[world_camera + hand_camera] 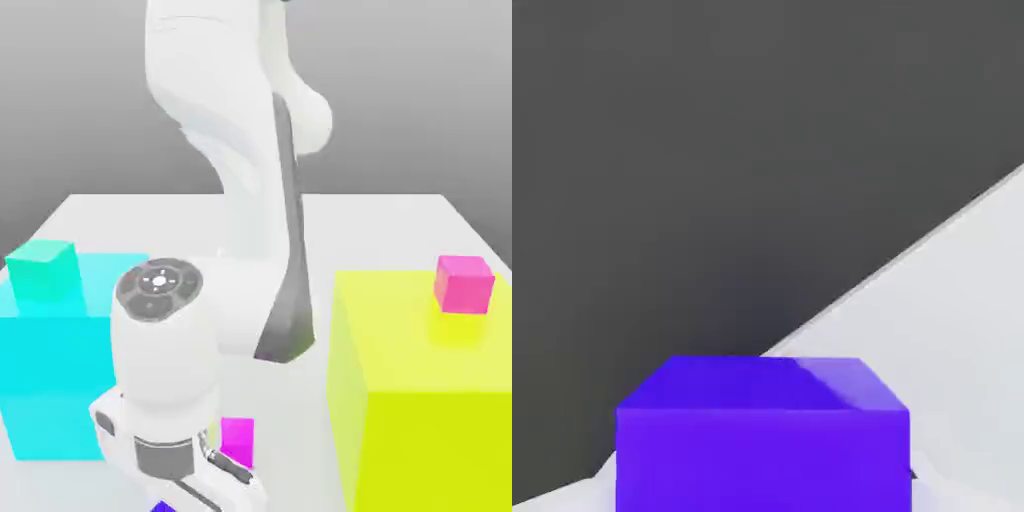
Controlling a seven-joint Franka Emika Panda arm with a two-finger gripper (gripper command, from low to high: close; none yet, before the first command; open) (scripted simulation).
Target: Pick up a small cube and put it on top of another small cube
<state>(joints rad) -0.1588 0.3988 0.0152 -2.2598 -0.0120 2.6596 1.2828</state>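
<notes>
Landmark: cyan block (55, 375), on the white desk (400, 215) at the exterior view's left.

- Teal-green cube (42, 271): on top of the cyan block; stacking target.
- Violet-blue cube (762, 435): lower and to the right of the cyan block, beneath the arm's hand. Judged rigid, light, smooth-faced; best clamped on two opposite flat sides, mid-height.
- Pincer: opening cannot be told.
- Magenta cube (237, 438): right of the cyan block, on the desk.
- Yellow block (430, 400): farther right, carrying a pink cube (463, 283).

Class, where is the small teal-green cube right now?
The small teal-green cube sits on top of the big translucent cyan block, near its front edge on the exterior view's left, across the white table from the big yellow-green block.
</notes>
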